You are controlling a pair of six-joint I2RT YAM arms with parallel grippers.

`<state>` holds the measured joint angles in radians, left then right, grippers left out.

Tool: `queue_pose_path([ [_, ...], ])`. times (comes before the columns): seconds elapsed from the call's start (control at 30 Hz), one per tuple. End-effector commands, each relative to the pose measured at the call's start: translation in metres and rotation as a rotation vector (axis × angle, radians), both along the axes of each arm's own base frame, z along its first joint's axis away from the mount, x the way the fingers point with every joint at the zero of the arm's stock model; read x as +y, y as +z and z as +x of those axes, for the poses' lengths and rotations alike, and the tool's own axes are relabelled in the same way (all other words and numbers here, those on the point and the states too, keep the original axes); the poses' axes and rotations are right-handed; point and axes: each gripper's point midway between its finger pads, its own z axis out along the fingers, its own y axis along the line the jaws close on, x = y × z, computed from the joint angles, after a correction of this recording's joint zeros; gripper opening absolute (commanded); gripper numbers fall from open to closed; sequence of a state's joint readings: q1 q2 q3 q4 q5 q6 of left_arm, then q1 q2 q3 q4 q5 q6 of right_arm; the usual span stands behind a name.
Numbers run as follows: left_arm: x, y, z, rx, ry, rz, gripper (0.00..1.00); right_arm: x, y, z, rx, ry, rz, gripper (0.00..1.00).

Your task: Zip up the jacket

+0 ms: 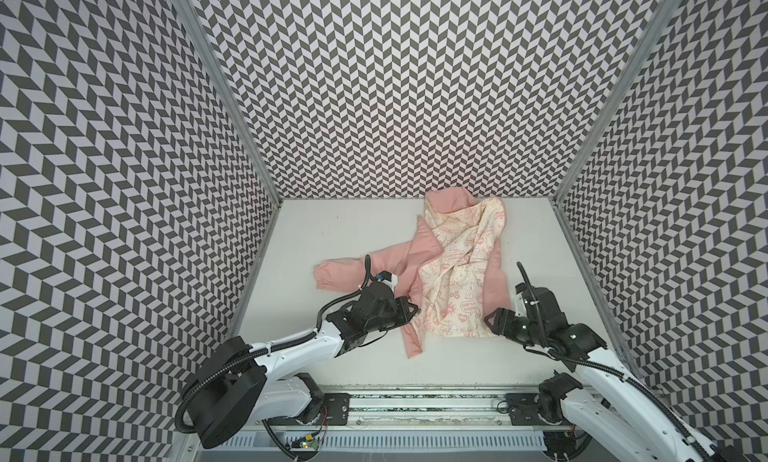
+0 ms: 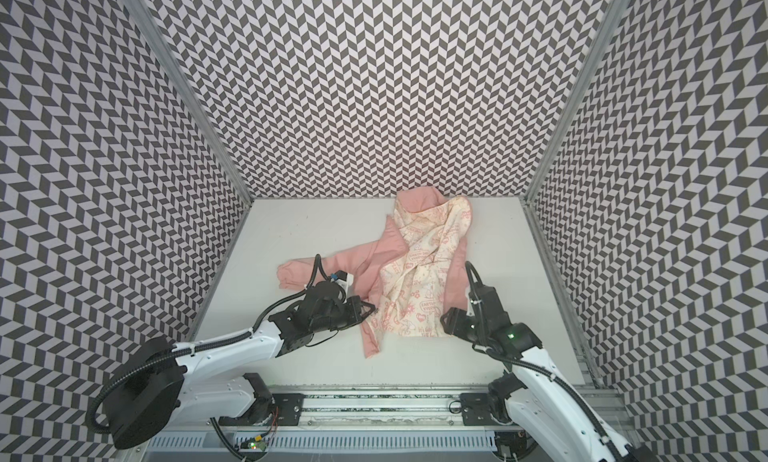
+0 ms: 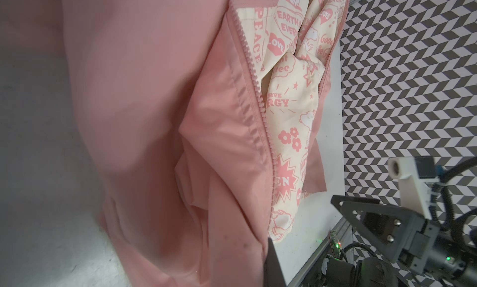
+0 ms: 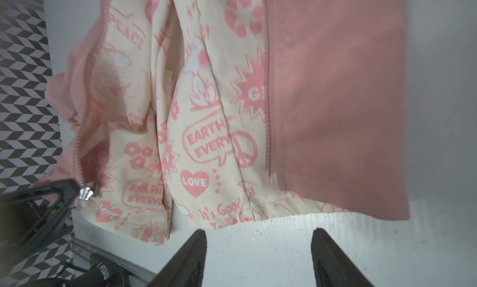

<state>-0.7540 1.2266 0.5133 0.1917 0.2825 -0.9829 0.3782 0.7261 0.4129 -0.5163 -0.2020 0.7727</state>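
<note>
Overhead, a salmon-pink child's jacket point(image 1: 395, 262) lies open on the white bench point(image 1: 332, 231), spread from the middle to the far edge, cream lining point(image 1: 461, 281) facing up (pink words like LOVE and PEACE). The left gripper point(image 1: 411, 311) pinches the jacket's zipper edge beside the metal slider point(image 4: 86, 192), jaws pressed together. The right gripper point(image 4: 258, 244) hovers just beside the hem, jaws spread, clear of the cloth.
</note>
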Motion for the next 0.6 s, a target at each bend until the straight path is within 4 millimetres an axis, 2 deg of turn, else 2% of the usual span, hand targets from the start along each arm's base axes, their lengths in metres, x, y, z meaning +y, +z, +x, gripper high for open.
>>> queue_pose_path([
  [0.0, 0.001, 0.002, 0.002, -0.026, -0.009, -0.011, 0.00, 0.017, 0.005, 0.007, -0.013, -0.102, 0.153, 0.66],
  [0.13, 0.002, 0.002, 0.002, -0.020, -0.020, -0.015, 0.00, 0.018, -0.004, 0.010, 0.012, -0.114, 0.087, 0.68],
  [0.2, 0.003, 0.004, 0.002, -0.023, -0.022, -0.014, 0.00, 0.011, -0.013, 0.012, 0.041, -0.125, 0.008, 0.71],
  [0.23, 0.003, 0.005, 0.002, -0.026, -0.021, -0.014, 0.00, 0.013, -0.003, 0.020, 0.018, -0.115, -0.007, 0.74],
  [0.33, 0.005, 0.008, 0.003, -0.036, -0.009, -0.016, 0.00, 0.012, 0.008, 0.032, -0.045, -0.051, -0.095, 0.78],
  [0.43, 0.006, 0.009, 0.004, -0.038, -0.004, -0.016, 0.00, 0.002, 0.019, 0.041, -0.094, -0.102, -0.136, 0.85],
  [0.47, 0.007, 0.009, 0.005, -0.038, -0.002, -0.016, 0.00, -0.002, 0.021, 0.042, -0.105, -0.127, -0.138, 0.97],
  [0.53, 0.007, 0.010, 0.006, -0.038, -0.001, -0.016, 0.00, -0.013, 0.020, 0.038, -0.058, -0.183, -0.140, 1.00],
  [0.57, 0.008, 0.011, 0.006, -0.039, 0.000, -0.016, 0.00, -0.012, 0.021, 0.039, -0.055, -0.172, -0.127, 1.00],
])
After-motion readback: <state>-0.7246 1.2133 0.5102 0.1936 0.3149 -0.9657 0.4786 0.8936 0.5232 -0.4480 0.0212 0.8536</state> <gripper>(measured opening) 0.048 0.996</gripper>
